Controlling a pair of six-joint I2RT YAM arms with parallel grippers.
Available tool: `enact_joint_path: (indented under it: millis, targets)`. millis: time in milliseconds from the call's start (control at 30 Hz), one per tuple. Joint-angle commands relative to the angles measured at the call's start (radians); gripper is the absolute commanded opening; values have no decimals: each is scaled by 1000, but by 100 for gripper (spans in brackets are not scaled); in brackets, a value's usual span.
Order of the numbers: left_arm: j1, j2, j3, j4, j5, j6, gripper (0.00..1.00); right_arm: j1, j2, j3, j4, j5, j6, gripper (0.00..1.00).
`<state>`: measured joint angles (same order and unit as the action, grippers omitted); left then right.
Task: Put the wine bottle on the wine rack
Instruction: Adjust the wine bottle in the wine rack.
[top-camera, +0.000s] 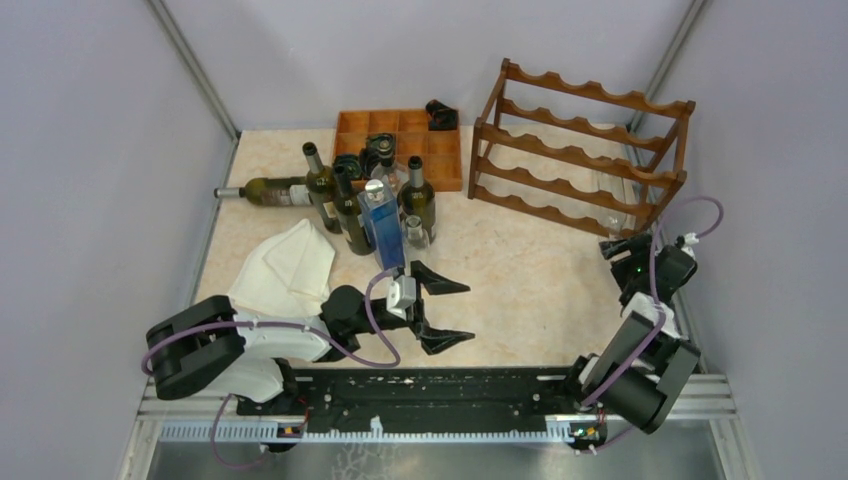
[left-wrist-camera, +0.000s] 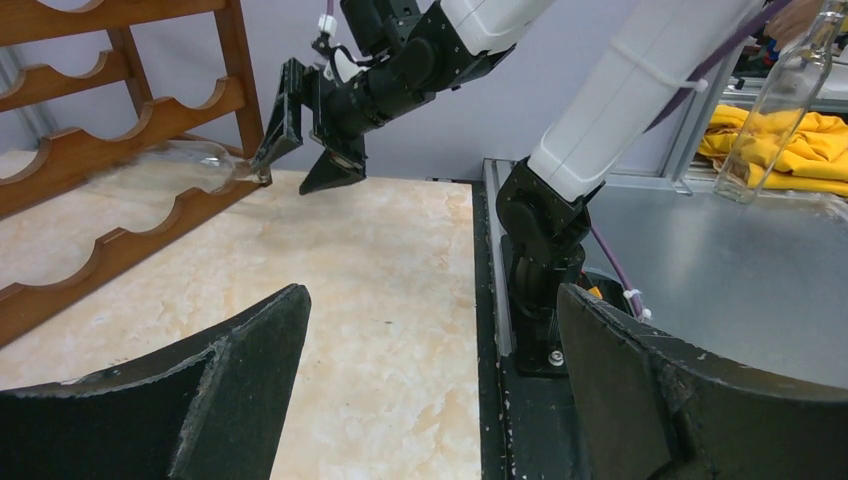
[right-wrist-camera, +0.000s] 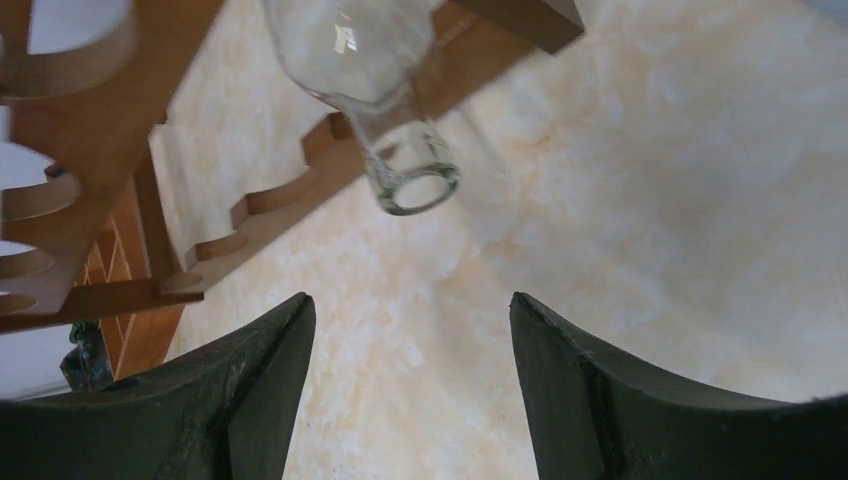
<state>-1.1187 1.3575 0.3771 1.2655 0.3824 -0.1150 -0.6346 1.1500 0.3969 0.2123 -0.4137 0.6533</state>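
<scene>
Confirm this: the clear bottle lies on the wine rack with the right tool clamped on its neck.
Not clamped. In the right wrist view the right tool has its jaws apart with nothing between them, and the neck ends ahead of its fingertips. The clear bottle does lie on the wine rack.

On my overhead feed I see a white cloth (top-camera: 290, 262) crumpled at the left of the table (top-camera: 520, 285). A blue rectangular bottle (top-camera: 381, 225) stands just beyond it, with a small glass (top-camera: 416, 232) bottle beside that. An orange-brown compartment tray (top-camera: 352, 123) sits at the back wall. The left wrist feed shows yellow fabric (left-wrist-camera: 770, 135) heaped off the table.
</scene>
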Motion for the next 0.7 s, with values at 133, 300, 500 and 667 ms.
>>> enact_joint_path:
  millis: [133,300,500,667]
  targets:
    - [5,-5,-12,41,6,20,99,-36,100,-19,195,5,10,70]
    - [5,6,-12,47,12,24,99,-45,177,-43,352,-29,19,68]
    - [5,14,-14,46,12,31,99,-47,316,-30,515,-82,46,61]
    - [5,27,-8,46,20,38,99,-47,387,-38,656,-116,64,57]
